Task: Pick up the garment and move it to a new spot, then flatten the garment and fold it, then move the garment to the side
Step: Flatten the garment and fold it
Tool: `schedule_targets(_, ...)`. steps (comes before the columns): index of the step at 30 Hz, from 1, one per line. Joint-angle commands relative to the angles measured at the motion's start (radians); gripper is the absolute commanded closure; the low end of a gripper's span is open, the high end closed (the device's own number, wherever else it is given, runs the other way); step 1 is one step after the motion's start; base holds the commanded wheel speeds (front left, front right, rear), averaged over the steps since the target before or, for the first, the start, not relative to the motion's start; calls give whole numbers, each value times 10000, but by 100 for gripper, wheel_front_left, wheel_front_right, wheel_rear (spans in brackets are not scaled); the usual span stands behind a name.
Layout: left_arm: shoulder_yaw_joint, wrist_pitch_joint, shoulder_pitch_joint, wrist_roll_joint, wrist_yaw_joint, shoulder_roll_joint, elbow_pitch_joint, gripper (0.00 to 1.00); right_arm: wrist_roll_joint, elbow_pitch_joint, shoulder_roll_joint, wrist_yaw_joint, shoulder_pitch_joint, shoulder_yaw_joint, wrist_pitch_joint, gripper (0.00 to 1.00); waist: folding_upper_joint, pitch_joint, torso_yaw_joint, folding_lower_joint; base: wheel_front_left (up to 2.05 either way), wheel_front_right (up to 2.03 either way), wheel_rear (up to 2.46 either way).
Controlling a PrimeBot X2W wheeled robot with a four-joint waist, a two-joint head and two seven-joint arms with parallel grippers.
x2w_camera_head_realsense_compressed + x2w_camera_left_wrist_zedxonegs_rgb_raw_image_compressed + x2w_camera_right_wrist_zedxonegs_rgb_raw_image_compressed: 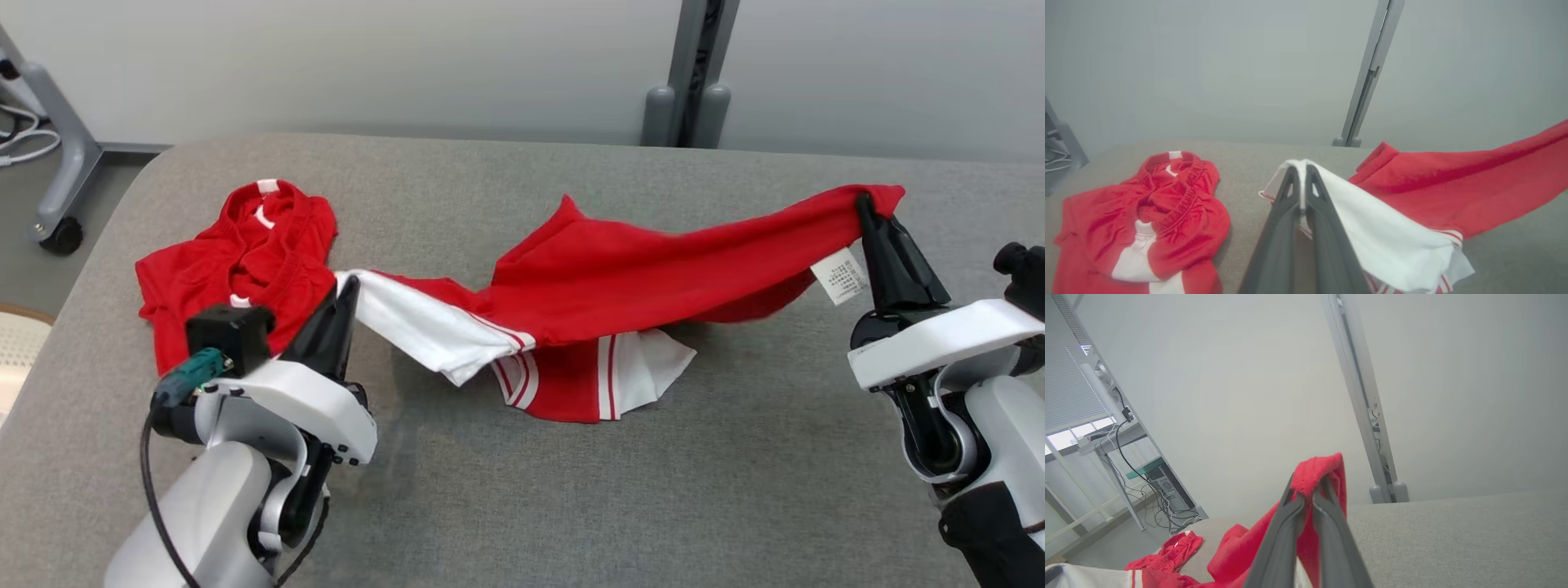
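Note:
A red and white garment (637, 278) hangs stretched between my two grippers above the grey table (702, 457), its middle sagging down onto the surface. My left gripper (349, 286) is shut on the garment's white end (1372, 228), pinched between its dark fingers (1290, 196). My right gripper (864, 204) is shut on the red end (1318, 473), lifted higher, with a white care label (839, 276) dangling below it. Both grips show close up in the wrist views, my left gripper (1301, 171) and my right gripper (1308, 490).
A second red garment (237, 261) with white patches lies crumpled at the table's far left, just beyond my left gripper. A grey post (694, 73) stands behind the table. A wheeled stand leg (65, 171) is off the table's left corner.

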State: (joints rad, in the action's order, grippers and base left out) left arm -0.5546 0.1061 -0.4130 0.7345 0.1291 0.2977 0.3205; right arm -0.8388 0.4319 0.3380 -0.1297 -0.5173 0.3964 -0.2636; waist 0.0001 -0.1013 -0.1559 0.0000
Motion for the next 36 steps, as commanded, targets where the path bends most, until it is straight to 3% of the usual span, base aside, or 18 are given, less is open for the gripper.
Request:
schedule_targets(1, 125, -160, 11, -79, 139, 309, -622, 100, 180, -451, -24, -20, 251, -276, -32, 100, -1, 354, 368, 0, 0, 0, 0)
schedule_targets(7, 370, -875, -443, -287, 490, 1133, -2795, 100, 428, -1742, 1, -20, 545, -738, -32, 100, -1, 822, 942, 0, 0, 0, 0)
schedule_targets(15, 780, -1581, -1616, -652, 758, 1873, -4543, 100, 678, -3014, 377, -20, 265, -1124, -7, 100, -1, 1167, 1542, 0, 0, 0, 0)
schedule_targets(23, 1080, -1834, -2170, -820, 973, 2168, -5338, 100, 885, -4207, 571, -20, 741, -2007, 567, 100, -1, 1258, 1792, 0, 0, 0, 0)
schedule_targets(28, 1137, -2096, -1850, -612, 1130, 2277, -5639, 100, 1129, -5064, 319, -20, 1443, -2625, 1302, 100, -1, 1147, 1917, 0, 0, 0, 0)
schedule_targets(36, 1240, -2170, -2310, -202, 725, 2234, -5012, 100, 1241, -5303, 87, -20, 1280, -2697, 1875, 100, -1, 504, 2112, 0, 0, 0, 0)
